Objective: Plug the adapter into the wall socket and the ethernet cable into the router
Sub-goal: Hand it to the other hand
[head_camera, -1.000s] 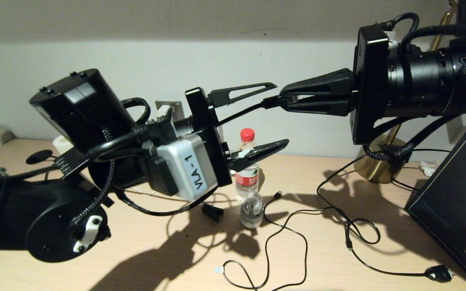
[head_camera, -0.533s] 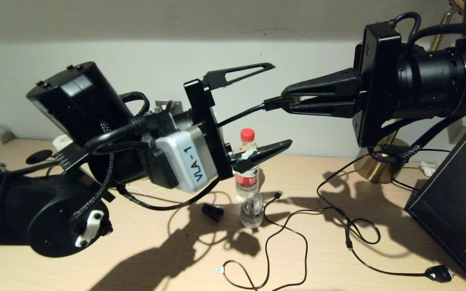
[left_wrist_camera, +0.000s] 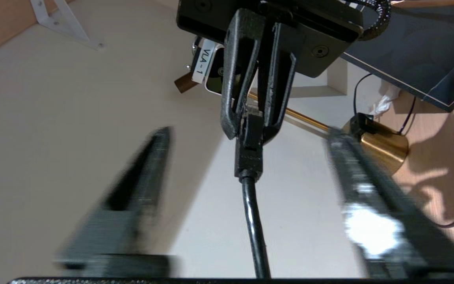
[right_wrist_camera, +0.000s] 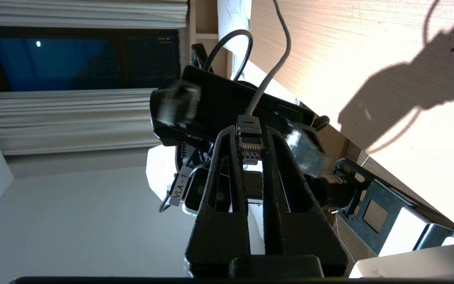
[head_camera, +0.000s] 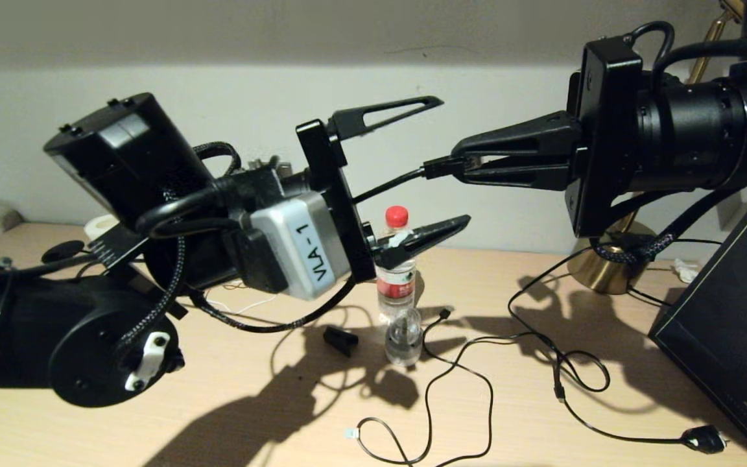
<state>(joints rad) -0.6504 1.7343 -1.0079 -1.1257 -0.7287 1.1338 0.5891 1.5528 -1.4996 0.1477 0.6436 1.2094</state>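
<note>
Here, raised well above the pale wood-grain counter (head_camera: 542, 415), my two arms reach toward each other, roughly level. My right end effector (head_camera: 461, 162) has its matte black, ribbed, tapering fingers pressed together on the plug of the long black ethernet cable (head_camera: 386, 186). The boot is a squared block of black plastic sticking out past the fingertips, and the round, smooth cord slopes down from it to pass between the prongs of my left end effector (head_camera: 454, 162). Those prongs are spread wide, one above the cord and one below, and grip nothing; each is a slotted black wedge.

The right wrist view shows what the head view cannot: the clear tip of the plug with its row of small metal contacts, lying back between my right fingers (right_wrist_camera: 219, 185). The left wrist view looks straight along the cord (left_wrist_camera: 252, 213) to the boot, with my left prongs blurred on either side.

Below on the counter stand a clear plastic bottle with a red cap (head_camera: 397, 272), a small black clip-like piece (head_camera: 340, 338), a thin black cable in loose loops (head_camera: 464, 389), and a black cord ending in a mains plug (head_camera: 704, 439). A brass lamp base (head_camera: 607, 263) and a dark flat box (head_camera: 730, 324) sit on my right side.
</note>
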